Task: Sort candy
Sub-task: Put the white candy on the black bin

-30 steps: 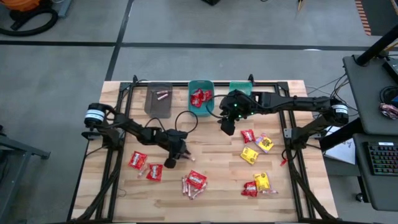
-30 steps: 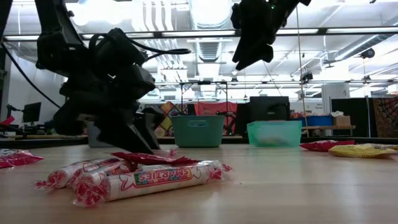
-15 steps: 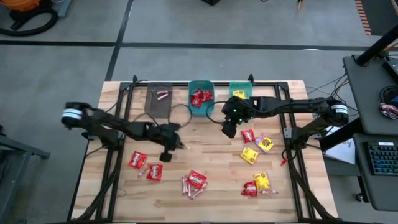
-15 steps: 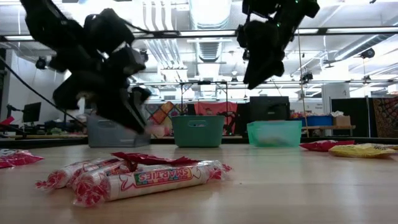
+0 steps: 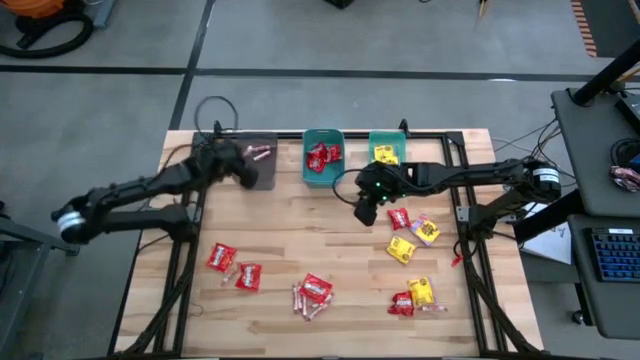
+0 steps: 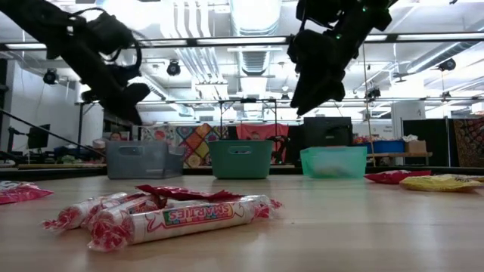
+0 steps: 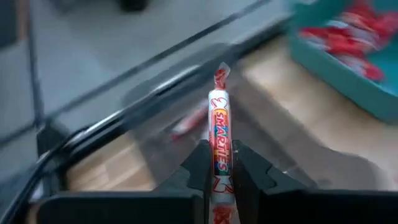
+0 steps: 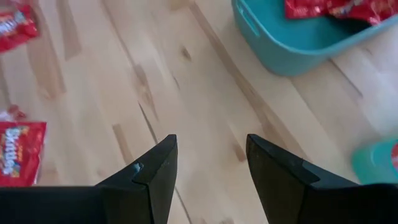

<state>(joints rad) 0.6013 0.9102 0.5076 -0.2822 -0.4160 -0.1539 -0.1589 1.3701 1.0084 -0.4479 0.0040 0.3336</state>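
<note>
The candy is red packets (image 5: 221, 257), yellow packets (image 5: 401, 249) and pinkish stick rolls (image 5: 305, 300), scattered on the wooden table. My left gripper (image 5: 243, 172) hangs over the grey bin (image 5: 262, 170) at the far left, shut on one Smarties roll (image 7: 221, 124). Another roll (image 5: 261, 153) lies in that bin. My right gripper (image 5: 364, 207) stands open above bare wood, just in front of the teal bin (image 5: 323, 160) that holds red packets. A second teal bin (image 5: 386, 152) holds a yellow packet. My left gripper pinches the Smarties roll between its two fingers (image 7: 200, 163). The fingers are on the roll's rear part (image 7: 221, 168) and lie along it. The front half and its twisted end (image 7: 219, 73) stick out past the fingertips. The roll is lifted clear, above the grey bin.
The three bins stand in a row along the table's far edge. Red packets (image 5: 247, 276) lie near left, and a pile of rolls with a red packet (image 5: 316, 288) sits near the middle. More red and yellow packets (image 5: 421, 291) lie on the right. A dark frame (image 5: 470, 250) runs along the table's sides.
My left gripper has risen from the table's near-left middle and swung toward the far left, ending over the grey bin with a roll in its fingers; its wrist has turned on the way. My right gripper has sunk a little in front of the teal bin, still open.
</note>
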